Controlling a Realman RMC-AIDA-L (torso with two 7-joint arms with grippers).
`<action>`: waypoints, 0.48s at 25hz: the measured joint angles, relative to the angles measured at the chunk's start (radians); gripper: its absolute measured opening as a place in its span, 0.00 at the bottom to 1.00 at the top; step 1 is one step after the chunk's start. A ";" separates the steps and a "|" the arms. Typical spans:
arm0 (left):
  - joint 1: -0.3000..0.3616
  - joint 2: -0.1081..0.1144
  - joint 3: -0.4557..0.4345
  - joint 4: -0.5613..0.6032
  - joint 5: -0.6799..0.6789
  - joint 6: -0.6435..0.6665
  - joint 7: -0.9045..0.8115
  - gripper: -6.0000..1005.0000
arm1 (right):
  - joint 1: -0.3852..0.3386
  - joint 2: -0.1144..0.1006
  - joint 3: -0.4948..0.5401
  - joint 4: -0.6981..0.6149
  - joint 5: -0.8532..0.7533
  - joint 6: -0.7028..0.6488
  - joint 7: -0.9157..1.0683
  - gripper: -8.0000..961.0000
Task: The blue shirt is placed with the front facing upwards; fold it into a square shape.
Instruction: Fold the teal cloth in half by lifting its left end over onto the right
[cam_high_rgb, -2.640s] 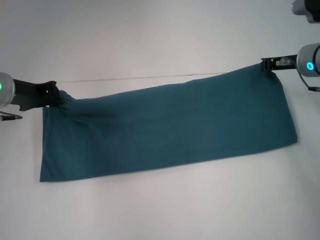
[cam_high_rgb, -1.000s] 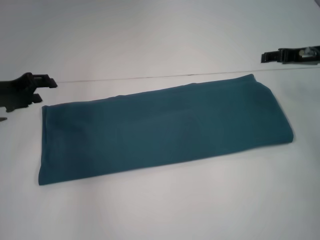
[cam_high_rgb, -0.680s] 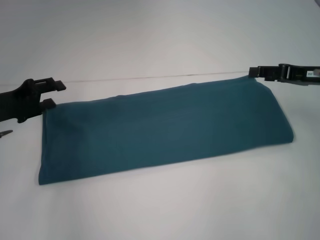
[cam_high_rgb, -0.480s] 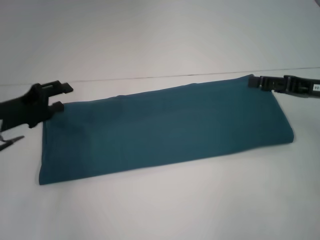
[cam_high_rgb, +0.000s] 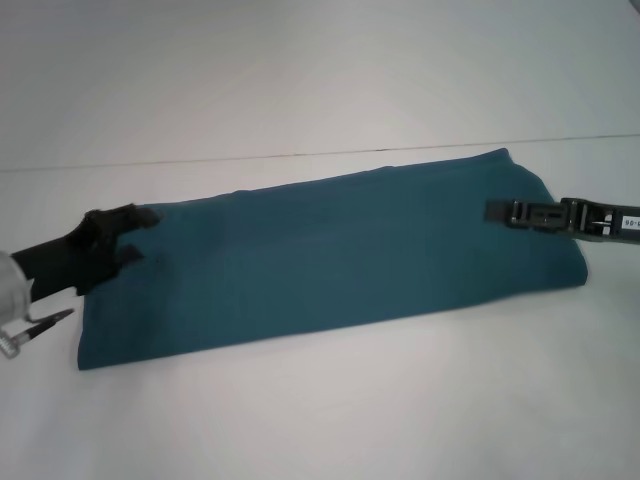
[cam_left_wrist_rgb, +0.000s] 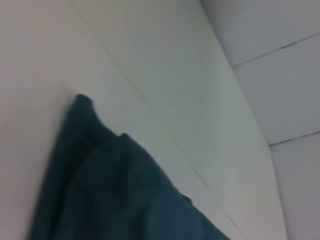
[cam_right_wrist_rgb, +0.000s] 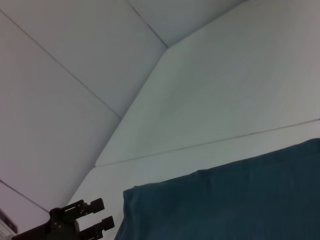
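- The blue shirt (cam_high_rgb: 330, 255) is lying flat on the white bench (cam_high_rgb: 320, 90) as a long folded band, stretching from the bench's left side toward its right side, with the right end sitting farther from the robot than the left.
- No lettering, collar or label is showing on the upward face of the band.
- The left gripper (cam_high_rgb: 125, 235) is reaching in from the bench's left edge and is overlapping the far left corner of the band; its two fingers are standing a narrow gap apart, with nothing visibly clamped between them.
- The right gripper (cam_high_rgb: 497, 211) is extending in from the bench's right edge and is hovering over the band's right end; whether its fingers are apart or together cannot be told.
- A thin seam line (cam_high_rgb: 300, 155) is running across the bench just behind the shirt's far edge.
- Nothing else is lying on the bench around the fabric.
- In the right wrist view, the left gripper is appearing beside the band's far corner.
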 joint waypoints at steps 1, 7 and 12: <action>0.008 0.003 0.000 -0.002 0.001 -0.004 0.000 0.61 | 0.000 0.000 0.000 0.003 0.000 -0.002 -0.002 0.73; 0.048 0.021 0.008 -0.003 0.010 -0.016 0.026 0.61 | 0.000 0.000 0.000 0.012 0.001 -0.002 -0.003 0.73; 0.059 0.047 0.007 0.040 0.013 0.077 0.142 0.61 | 0.006 -0.001 -0.007 0.014 -0.003 -0.007 -0.004 0.73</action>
